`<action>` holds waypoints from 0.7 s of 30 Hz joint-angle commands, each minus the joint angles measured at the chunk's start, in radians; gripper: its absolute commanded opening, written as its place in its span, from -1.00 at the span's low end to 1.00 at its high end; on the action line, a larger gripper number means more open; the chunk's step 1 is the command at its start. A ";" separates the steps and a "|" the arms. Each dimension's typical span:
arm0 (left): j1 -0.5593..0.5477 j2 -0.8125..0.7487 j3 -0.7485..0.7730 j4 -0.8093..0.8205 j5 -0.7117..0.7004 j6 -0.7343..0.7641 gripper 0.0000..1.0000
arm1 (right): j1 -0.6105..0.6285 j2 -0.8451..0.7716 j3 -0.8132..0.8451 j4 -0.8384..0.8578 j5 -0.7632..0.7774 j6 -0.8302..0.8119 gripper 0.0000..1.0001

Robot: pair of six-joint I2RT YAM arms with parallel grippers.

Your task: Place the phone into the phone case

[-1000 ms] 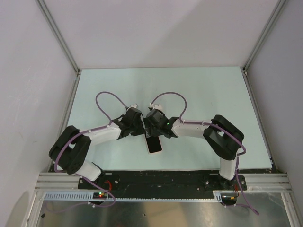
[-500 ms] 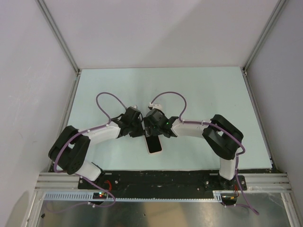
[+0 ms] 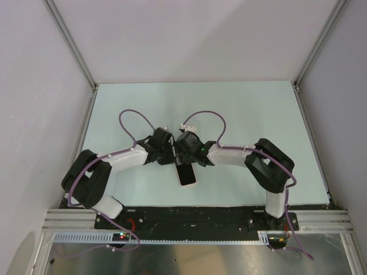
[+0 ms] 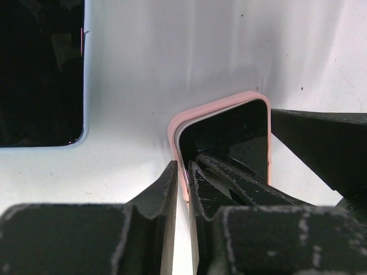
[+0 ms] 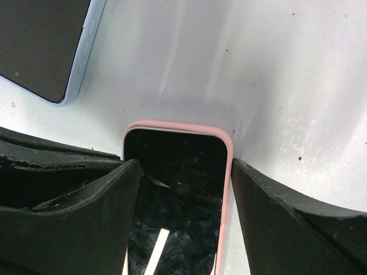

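Two grippers held the phone case (image 3: 186, 175) mid-table, with the phone (image 4: 40, 69) lying outside it.
Your left gripper (image 4: 182, 172) had pinched one long rim of the pink shell, one finger outside and one inside. Your right gripper (image 5: 179, 169) spanned its width with a finger against each long side (how hard it pressed, I could not tell). The case's inside showed glossy black. The phone lay flat on the table (image 5: 275, 69), dark face up, near the case but not touching it.
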 commanded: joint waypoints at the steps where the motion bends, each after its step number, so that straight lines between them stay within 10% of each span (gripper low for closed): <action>1: -0.001 0.082 -0.029 -0.068 -0.101 0.051 -0.70 | 0.016 0.168 -0.073 -0.090 -0.108 0.005 0.40; 21: -0.064 0.213 -0.086 -0.065 -0.132 0.008 -0.92 | 0.046 0.215 -0.073 -0.114 -0.112 0.017 0.39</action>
